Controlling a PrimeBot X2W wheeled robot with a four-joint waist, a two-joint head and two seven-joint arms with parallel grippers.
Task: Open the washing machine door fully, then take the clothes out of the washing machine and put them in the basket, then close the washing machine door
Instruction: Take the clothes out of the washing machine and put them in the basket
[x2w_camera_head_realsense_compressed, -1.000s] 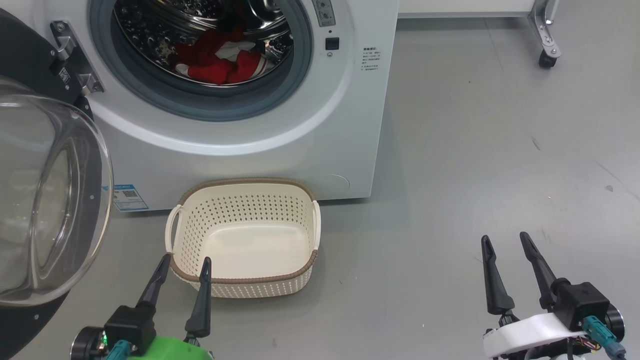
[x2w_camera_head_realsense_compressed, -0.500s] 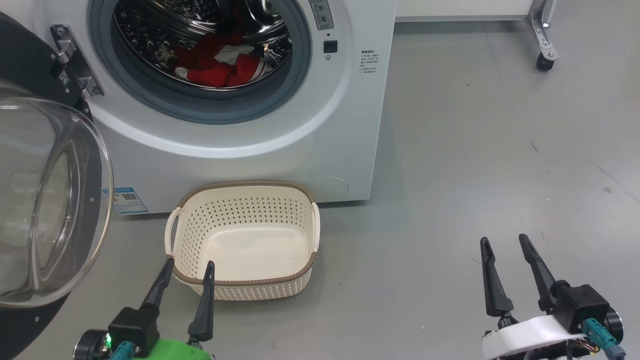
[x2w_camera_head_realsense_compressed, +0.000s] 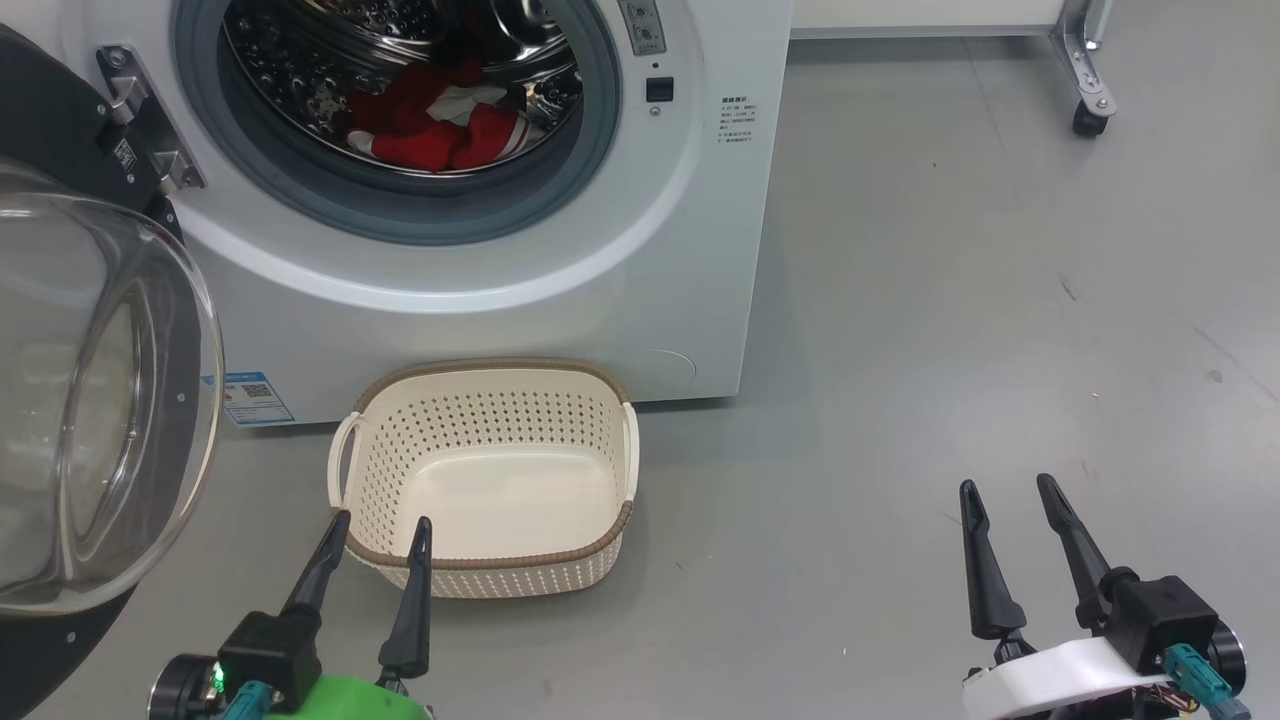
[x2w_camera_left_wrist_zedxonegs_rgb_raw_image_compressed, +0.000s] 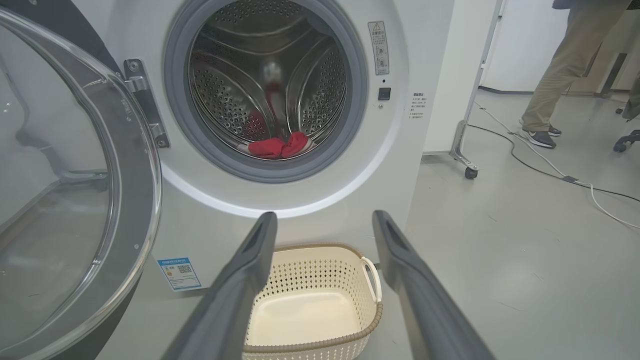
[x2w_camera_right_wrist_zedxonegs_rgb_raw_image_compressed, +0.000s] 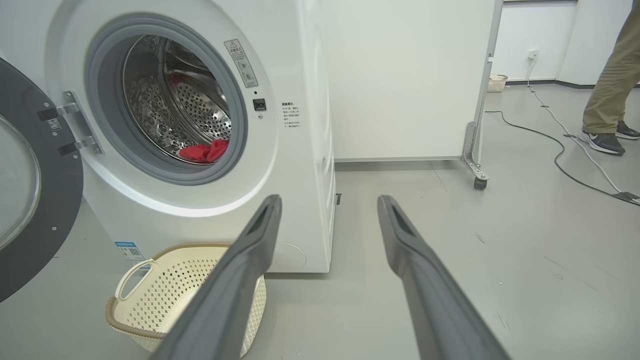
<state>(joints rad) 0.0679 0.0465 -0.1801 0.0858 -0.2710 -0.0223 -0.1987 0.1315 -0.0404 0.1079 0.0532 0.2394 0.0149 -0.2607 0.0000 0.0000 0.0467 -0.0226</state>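
The white washing machine (x2w_camera_head_realsense_compressed: 560, 260) (x2w_camera_left_wrist_zedxonegs_rgb_raw_image_compressed: 415, 60) (x2w_camera_right_wrist_zedxonegs_rgb_raw_image_compressed: 300, 165) fills the top left, its round port uncovered. Its door (x2w_camera_head_realsense_compressed: 90, 400) (x2w_camera_left_wrist_zedxonegs_rgb_raw_image_compressed: 75, 200) (x2w_camera_right_wrist_zedxonegs_rgb_raw_image_compressed: 30, 200) hangs swung out to the left, glass bowl bulging toward me. Red clothes (x2w_camera_head_realsense_compressed: 440, 125) (x2w_camera_left_wrist_zedxonegs_rgb_raw_image_compressed: 277, 146) (x2w_camera_right_wrist_zedxonegs_rgb_raw_image_compressed: 205, 151) with white trim lie at the bottom of the steel drum. The cream basket (x2w_camera_head_realsense_compressed: 600, 540) (x2w_camera_left_wrist_zedxonegs_rgb_raw_image_compressed: 367, 310) (x2w_camera_right_wrist_zedxonegs_rgb_raw_image_compressed: 130, 310) sits on the floor right in front of the machine, with nothing in it. My left gripper (x2w_camera_head_realsense_compressed: 380, 522) (x2w_camera_left_wrist_zedxonegs_rgb_raw_image_compressed: 324, 220) is open just before the basket's near rim. At lower right my right gripper (x2w_camera_head_realsense_compressed: 1008, 485) (x2w_camera_right_wrist_zedxonegs_rgb_raw_image_compressed: 329, 202) is open over bare floor.
Grey floor (x2w_camera_head_realsense_compressed: 950, 300) stretches to the right of the machine. A white panel on a castor frame (x2w_camera_head_realsense_compressed: 1090, 100) (x2w_camera_right_wrist_zedxonegs_rgb_raw_image_compressed: 475, 165) stands behind on the right. Cables (x2w_camera_left_wrist_zedxonegs_rgb_raw_image_compressed: 550, 170) run over the floor there, and a person's legs (x2w_camera_left_wrist_zedxonegs_rgb_raw_image_compressed: 555, 75) (x2w_camera_right_wrist_zedxonegs_rgb_raw_image_compressed: 607, 100) stand far right.
The head camera has barely shifted, so the whole scene sits about where it did. Both grippers stay open and in place; nothing else moved.
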